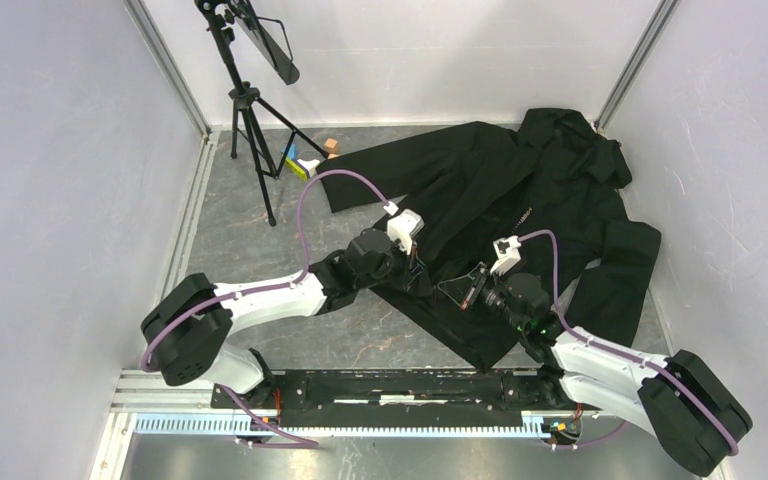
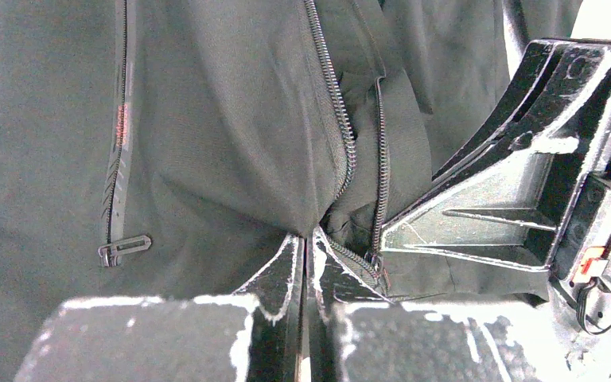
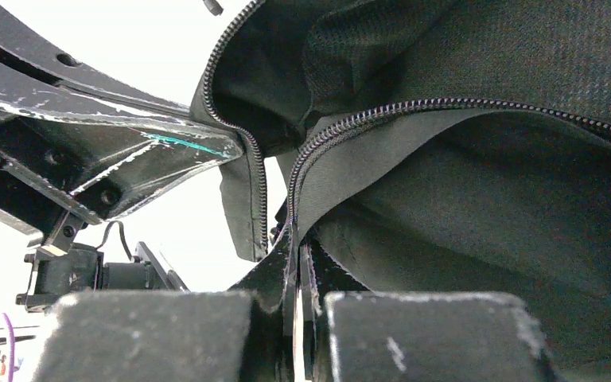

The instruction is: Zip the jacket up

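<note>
The jacket (image 1: pixel 520 200) lies spread on the grey table (image 1: pixel 240 240), its hood at the far end and its hem nearest the arms. Both grippers meet at the hem end of the jacket's front opening. The left gripper (image 2: pixel 309 239) has its fingers pressed together on the jacket's cloth right at the base of the zipper (image 2: pixel 342 119), whose two rows of teeth stand apart above it. The right gripper (image 3: pixel 296 239) is likewise clamped on the jacket's edge, just under a curving row of teeth, close beside the left one. A pocket zipper pull (image 2: pixel 123 248) lies on the jacket's panel, to one side of the front opening. A tripod (image 1: pixel 250 130) and small coloured blocks (image 1: pixel 305 160) stand just beyond the jacket's outstretched sleeve
</note>
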Controlling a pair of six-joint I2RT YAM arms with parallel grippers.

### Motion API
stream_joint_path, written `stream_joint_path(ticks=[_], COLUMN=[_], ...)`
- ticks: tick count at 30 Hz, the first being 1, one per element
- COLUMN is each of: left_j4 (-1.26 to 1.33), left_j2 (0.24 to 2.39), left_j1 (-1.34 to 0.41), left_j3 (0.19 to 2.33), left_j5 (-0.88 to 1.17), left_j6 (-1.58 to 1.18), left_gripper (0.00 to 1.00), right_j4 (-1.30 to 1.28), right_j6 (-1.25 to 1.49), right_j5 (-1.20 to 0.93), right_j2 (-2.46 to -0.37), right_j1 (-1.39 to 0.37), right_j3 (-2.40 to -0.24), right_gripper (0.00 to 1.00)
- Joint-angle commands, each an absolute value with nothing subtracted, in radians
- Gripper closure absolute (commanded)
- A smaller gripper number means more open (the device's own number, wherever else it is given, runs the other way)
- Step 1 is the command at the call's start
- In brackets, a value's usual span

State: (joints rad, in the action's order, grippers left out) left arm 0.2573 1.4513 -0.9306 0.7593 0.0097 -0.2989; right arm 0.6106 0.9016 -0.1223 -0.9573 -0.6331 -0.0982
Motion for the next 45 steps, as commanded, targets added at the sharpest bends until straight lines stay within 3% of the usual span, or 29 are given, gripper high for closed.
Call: stream_joint_path(ticks=[1, 45], left_j4=[0.353, 0.407], left_j2=[1.401, 1.408], left_j1=[-0.933, -0.933], left_j3=[0.744, 0.724], left_j5=[0.004, -0.05], left_j6=[-0.273, -0.25], left_gripper=[0.98, 0.98], right_j4=[0.621, 0.618], right_j6=[0.905, 0.85], right_j5=[-0.123, -0.172], right_j2=[-0.95, -0.931], right_j1=[-0.635, -0.635], right_j3=[-0.099, -0.121], right_gripper=[1.0, 1.0])
